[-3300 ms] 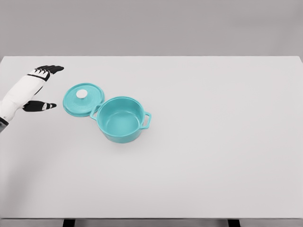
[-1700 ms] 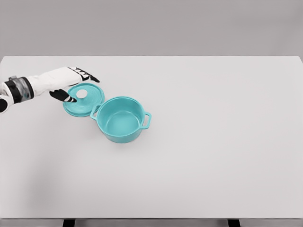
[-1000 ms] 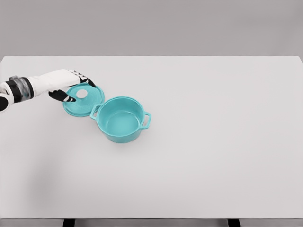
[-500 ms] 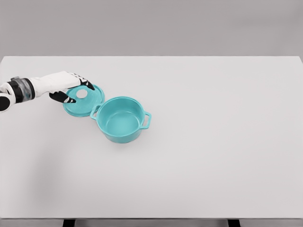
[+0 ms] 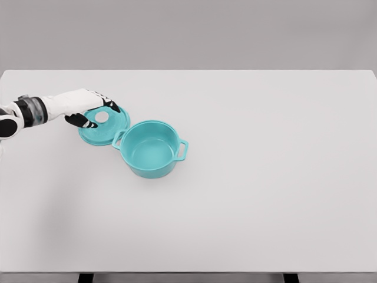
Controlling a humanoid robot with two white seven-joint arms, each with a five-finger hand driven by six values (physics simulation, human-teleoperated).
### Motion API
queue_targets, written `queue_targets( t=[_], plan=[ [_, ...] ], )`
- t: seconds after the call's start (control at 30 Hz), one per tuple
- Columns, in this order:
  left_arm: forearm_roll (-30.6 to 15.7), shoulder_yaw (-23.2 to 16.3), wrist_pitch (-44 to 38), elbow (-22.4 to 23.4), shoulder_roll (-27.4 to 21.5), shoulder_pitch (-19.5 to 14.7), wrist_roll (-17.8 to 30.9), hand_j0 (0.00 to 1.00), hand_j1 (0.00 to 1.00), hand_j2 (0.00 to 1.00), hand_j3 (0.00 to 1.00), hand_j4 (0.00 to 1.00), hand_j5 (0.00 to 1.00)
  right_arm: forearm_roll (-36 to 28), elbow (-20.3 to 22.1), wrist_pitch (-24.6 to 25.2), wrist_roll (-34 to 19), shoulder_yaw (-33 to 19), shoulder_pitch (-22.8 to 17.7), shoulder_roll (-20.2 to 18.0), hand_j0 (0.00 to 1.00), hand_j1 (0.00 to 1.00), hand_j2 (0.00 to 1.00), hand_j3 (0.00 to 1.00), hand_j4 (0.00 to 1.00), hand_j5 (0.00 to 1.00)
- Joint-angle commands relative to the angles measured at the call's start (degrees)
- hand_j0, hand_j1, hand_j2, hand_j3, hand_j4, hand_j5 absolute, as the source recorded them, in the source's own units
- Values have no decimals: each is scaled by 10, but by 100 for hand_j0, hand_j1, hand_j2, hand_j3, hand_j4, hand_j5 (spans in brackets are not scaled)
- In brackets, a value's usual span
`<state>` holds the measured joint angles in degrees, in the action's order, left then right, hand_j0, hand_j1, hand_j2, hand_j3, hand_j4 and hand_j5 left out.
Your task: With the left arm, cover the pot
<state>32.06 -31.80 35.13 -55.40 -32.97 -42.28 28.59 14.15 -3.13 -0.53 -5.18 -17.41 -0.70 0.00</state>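
A teal lid (image 5: 109,131) with a white knob (image 5: 101,117) lies flat on the table, touching the left handle of the open teal pot (image 5: 151,150). The pot stands upright and empty, with a handle on each side. My left hand (image 5: 99,115) reaches in from the left and hovers over the lid. Its black fingers (image 5: 110,107) curve past the far side of the knob and the thumb (image 5: 85,123) sits on the near side. A gap shows around the knob, so the hand holds nothing. The right arm is out of view.
The white table (image 5: 253,177) spreads wide to the right and front of the pot. Its far edge meets a grey wall.
My left hand has come in from the table's left edge to the lid and settled over the knob, fingers curling a little closer. Lid and pot have not moved.
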Motion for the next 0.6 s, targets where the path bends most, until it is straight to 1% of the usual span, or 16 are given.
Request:
queue_targets(
  t=[0.0,0.1,0.23,0.57],
  plan=[
    [-3,1,-1,0,1,0,0,75,75,75,75,75,75,0,0,0,0,0,0,0,100,100,100,100,100,100],
    [-3,1,-1,0,1,0,0,75,75,75,75,75,75,0,0,0,0,0,0,0,100,100,100,100,100,100],
    [-3,1,-1,1,1,0,0,70,70,70,70,70,70,0,0,0,0,0,0,0,100,100,100,100,100,100],
    [-3,1,-1,11,1,0,0,70,70,70,70,70,70,0,0,0,0,0,0,0,100,100,100,100,100,100]
  ],
)
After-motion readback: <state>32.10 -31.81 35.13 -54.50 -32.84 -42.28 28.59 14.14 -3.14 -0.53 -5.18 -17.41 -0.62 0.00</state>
